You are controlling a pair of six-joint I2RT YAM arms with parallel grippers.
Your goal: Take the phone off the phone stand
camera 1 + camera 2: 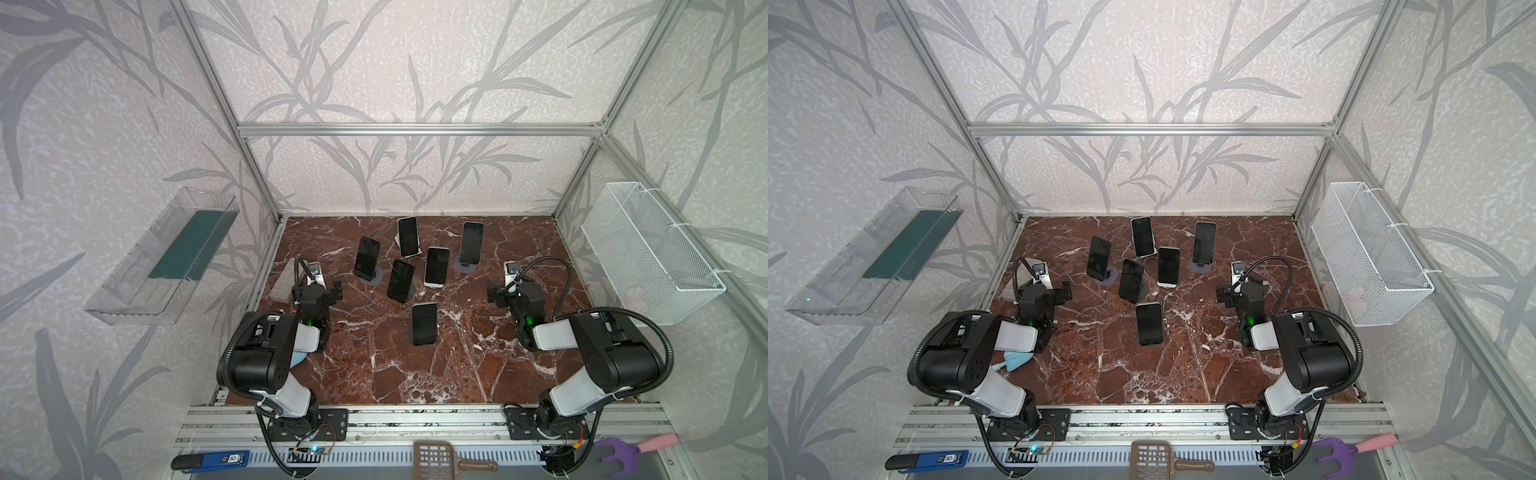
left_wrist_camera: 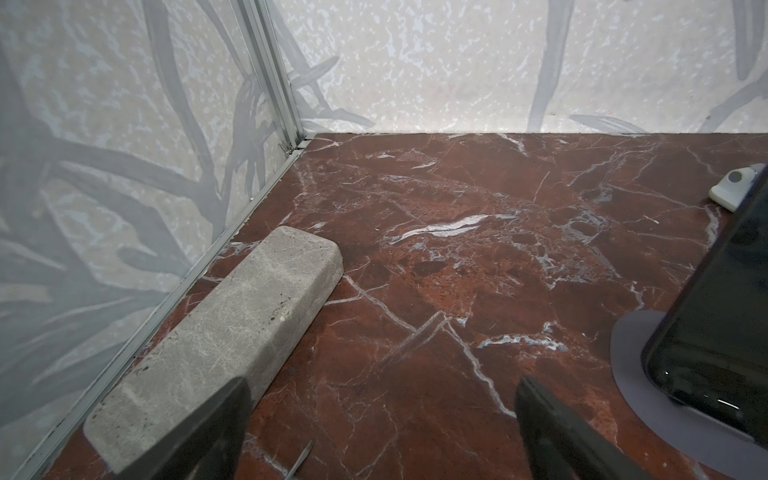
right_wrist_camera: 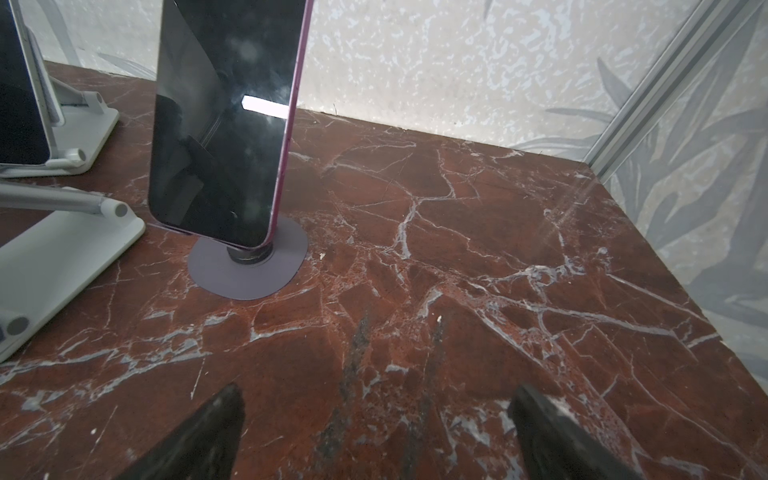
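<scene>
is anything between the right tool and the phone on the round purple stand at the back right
Nothing visible. Only bare marble lies between the open right tool and that phone on its round stand; a white stand sits off to the side.

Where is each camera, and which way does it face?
Top views: high in front, looking down at red marble tabletop, six dark phones; both arms show.
Left wrist: on left arm, facing far left corner; open left tool shows.
Right wrist: on right arm, facing far right corner; open right tool shows.
Shared: grey stone block, left wrist and a top view.
</scene>
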